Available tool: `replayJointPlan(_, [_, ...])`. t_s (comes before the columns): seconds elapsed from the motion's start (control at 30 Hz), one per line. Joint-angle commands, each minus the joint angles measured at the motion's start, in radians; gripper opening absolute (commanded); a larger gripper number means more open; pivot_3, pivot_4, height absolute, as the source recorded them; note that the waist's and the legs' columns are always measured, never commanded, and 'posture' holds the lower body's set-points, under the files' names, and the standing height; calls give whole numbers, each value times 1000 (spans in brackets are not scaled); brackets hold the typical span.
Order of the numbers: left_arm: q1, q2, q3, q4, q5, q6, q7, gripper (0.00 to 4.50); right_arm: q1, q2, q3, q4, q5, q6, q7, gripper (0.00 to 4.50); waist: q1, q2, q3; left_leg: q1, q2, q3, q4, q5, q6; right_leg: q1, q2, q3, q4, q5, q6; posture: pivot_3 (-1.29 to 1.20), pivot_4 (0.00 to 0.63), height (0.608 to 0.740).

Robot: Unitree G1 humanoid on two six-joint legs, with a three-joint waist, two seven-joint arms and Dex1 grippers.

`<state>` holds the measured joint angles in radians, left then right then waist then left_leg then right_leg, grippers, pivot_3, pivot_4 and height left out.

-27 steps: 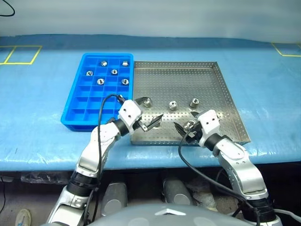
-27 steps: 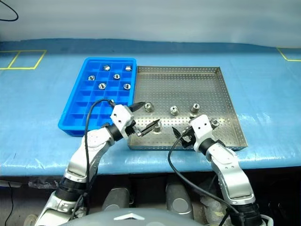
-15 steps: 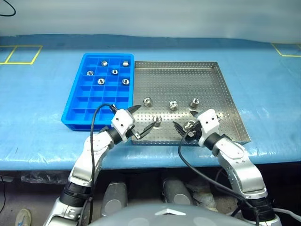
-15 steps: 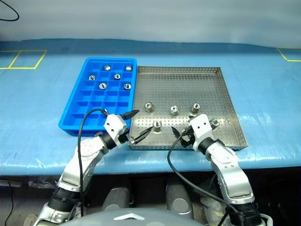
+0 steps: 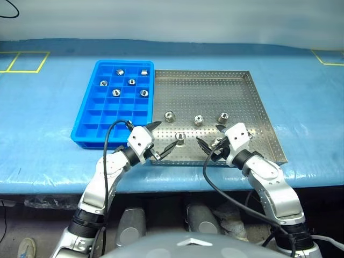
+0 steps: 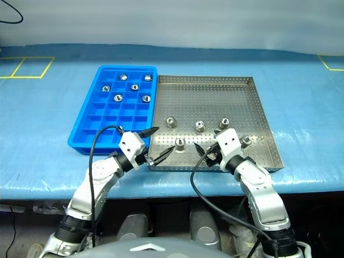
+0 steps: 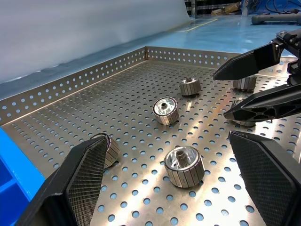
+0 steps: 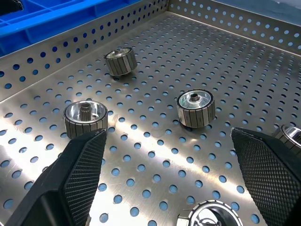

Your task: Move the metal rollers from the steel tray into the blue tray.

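We see six metal rollers [image 5: 180,138] left on the steel tray [image 5: 236,80], all in its near half: three in a row across the middle, one nearer between the two arms, one by the right gripper's fingers, one by the right wrist. Six more sit in the far compartments of the blue tray [image 5: 86,121], which touches the steel tray's left rim. Our left gripper [image 5: 162,138] hovers at the near left corner, jaws released; our right gripper [image 5: 210,142] faces it, jaws also spread, grasping nothing. Both trays rest on the blue worktop [image 5: 43,118].
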<state>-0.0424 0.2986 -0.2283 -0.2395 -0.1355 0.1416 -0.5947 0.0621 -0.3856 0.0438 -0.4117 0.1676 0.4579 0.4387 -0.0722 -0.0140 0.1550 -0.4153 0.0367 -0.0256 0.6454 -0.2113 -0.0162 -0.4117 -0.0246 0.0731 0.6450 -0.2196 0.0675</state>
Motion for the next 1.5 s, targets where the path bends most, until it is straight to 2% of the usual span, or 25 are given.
replayJointPlan(0.03, [-3,-5,-5,-44,-7,-22,-3,4497,-11,-4,-3,-21,2,-19,5,4472,0,0,0,0,0,0,0,0,0,0,0,0,0,0,0,-77,150,740])
replayJointPlan(0.37, [-33,-12,-22,-45,11,6,8,4497,-3,-8,0,-28,-7,-20,-3,4472,1,0,0,0,0,0,0,0,0,0,0,0,0,0,0,-89,150,740])
replayJointPlan(0.53, [-93,-34,-45,-71,24,118,42,4497,0,-6,0,-25,-9,-20,-7,4472,1,0,0,0,0,0,0,0,0,0,0,0,0,0,0,-93,150,740])
replayJointPlan(0.67, [-177,-11,-118,-92,118,313,75,4497,4,-5,4,-27,-13,-16,-11,4472,0,0,0,0,0,0,0,0,0,0,0,0,0,0,0,-100,150,740])
replayJointPlan(0.8, [-248,-45,-138,-96,109,493,96,4497,7,-4,6,-28,-17,-14,-15,4472,-5,0,0,0,0,0,0,0,0,0,0,0,0,0,0,-103,150,740])
replayJointPlan(0.93, [-299,-71,-153,-80,116,573,119,4497,8,0,5,-29,-19,-12,-15,4472,-6,0,0,0,0,-1,0,0,0,0,1,0,0,0,0,-107,150,740])
replayJointPlan(1.23, [-319,-80,-234,-34,158,645,141,4497,18,3,7,-33,-25,-13,-17,4472,-7,0,0,0,0,0,0,0,0,0,0,0,0,0,0,-115,150,740])
replayJointPlan(1.5, [-287,-99,-281,53,202,567,177,4497,16,1,21,-27,-36,-15,-15,4472,-6,0,0,0,0,0,0,0,0,0,0,0,0,0,0,-110,150,740])
